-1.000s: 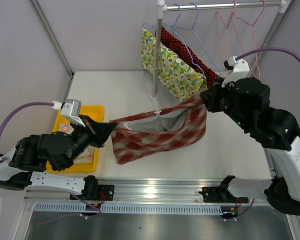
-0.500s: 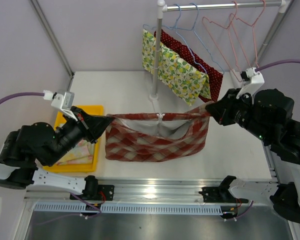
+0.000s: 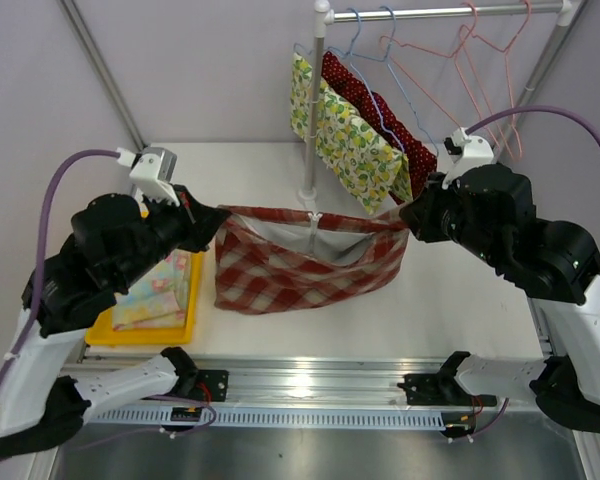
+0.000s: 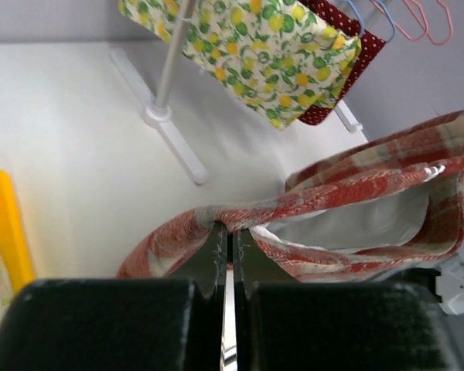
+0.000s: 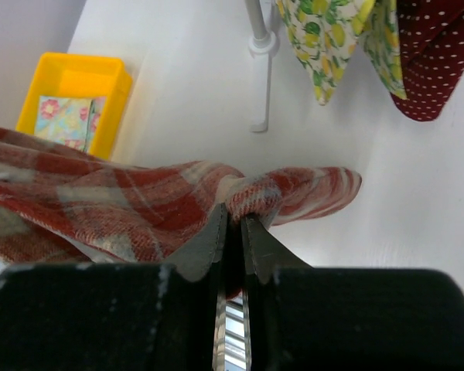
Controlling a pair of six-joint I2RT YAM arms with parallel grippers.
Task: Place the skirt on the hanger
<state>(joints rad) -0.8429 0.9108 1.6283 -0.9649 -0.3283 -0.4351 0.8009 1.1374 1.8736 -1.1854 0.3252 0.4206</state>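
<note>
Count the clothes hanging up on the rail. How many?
2: the lemon-print cloth on the left, and the red dotted cloth right behind it. Another could hide between them.

Top view overhead from near edge, wrist views close, all sharing skirt (image 3: 280, 285)

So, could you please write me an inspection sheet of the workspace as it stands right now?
Surface: white table, nothing spilled.
Job's things: red checked skirt stretched by its top edge between both grippers, hem low over the table; empty pink hangers on the rail, unused.
Clutter: yellow tray holding a folded floral cloth; lemon-print garment and red dotted garment hanging from blue hangers.
Grippers: left gripper shut on the skirt; right gripper shut on the skirt.
Cables: purple cable on each arm, apart from the skirt.
Surroundings: rack pole; grey walls.
</note>
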